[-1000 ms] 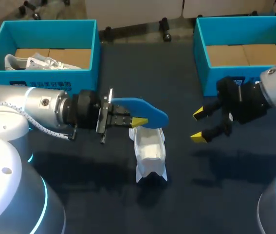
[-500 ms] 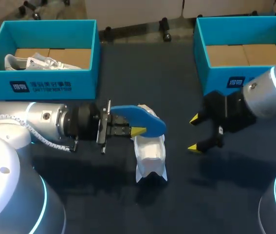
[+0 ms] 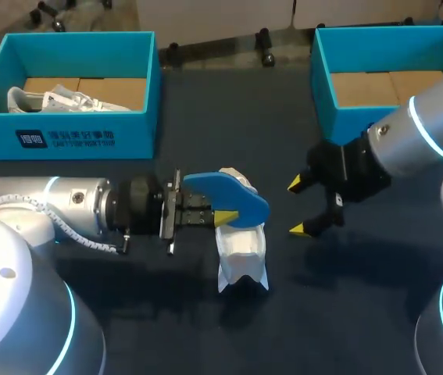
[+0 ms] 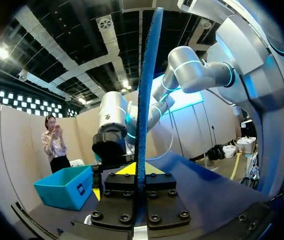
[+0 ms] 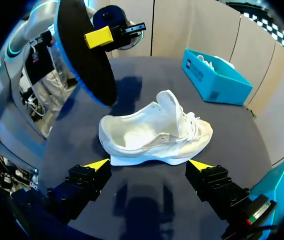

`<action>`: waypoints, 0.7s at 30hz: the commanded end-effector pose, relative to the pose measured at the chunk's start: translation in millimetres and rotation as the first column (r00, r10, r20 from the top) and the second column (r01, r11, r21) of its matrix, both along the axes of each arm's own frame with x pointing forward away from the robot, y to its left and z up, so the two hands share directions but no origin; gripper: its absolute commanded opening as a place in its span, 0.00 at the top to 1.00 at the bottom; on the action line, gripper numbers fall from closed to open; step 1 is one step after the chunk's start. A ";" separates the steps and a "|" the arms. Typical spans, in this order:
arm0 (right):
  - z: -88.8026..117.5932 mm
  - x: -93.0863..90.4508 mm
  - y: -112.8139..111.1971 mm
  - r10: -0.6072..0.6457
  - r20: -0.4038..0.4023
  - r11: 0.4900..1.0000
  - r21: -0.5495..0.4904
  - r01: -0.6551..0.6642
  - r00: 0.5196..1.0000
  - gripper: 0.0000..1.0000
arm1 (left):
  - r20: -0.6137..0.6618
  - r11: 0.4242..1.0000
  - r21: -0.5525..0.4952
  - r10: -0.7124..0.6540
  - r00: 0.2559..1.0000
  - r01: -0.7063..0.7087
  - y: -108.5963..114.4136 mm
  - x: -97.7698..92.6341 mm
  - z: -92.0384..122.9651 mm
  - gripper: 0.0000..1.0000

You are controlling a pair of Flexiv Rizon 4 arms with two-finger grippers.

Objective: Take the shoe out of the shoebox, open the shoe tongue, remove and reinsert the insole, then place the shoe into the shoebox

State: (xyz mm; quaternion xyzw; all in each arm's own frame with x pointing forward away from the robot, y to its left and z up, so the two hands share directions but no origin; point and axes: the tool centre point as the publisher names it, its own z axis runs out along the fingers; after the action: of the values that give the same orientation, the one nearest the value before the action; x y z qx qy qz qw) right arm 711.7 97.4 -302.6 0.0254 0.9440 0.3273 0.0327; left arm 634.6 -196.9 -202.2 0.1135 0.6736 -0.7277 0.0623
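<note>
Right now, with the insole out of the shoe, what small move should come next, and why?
Probably the right gripper should ease forward and close on the shoe to steady it. It is open with the shoe just ahead, while the left gripper holds the insole raised close by the shoe.
</note>
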 end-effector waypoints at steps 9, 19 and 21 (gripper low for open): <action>-17.3 5.8 15.4 0.046 -0.020 0.999 0.003 -0.046 0.999 0.00 | -0.004 1.000 0.004 0.031 1.000 -0.031 -4.1 -2.3 -8.6 1.00; -17.8 5.0 13.3 0.029 -0.018 0.999 0.014 -0.029 0.999 0.00 | 0.017 0.997 0.043 0.056 0.998 -0.057 8.2 5.1 -23.1 1.00; -17.8 5.0 13.3 0.029 -0.018 0.999 0.014 -0.029 0.999 0.00 | 0.025 0.998 0.046 0.048 0.999 -0.049 9.1 5.9 -26.2 1.00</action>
State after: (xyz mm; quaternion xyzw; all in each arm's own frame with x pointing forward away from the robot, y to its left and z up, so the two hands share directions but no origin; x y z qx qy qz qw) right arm 717.5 109.6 -319.7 0.0144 0.9420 0.3348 0.0178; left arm 640.7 -189.2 -227.0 0.1052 0.6926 -0.7081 0.0880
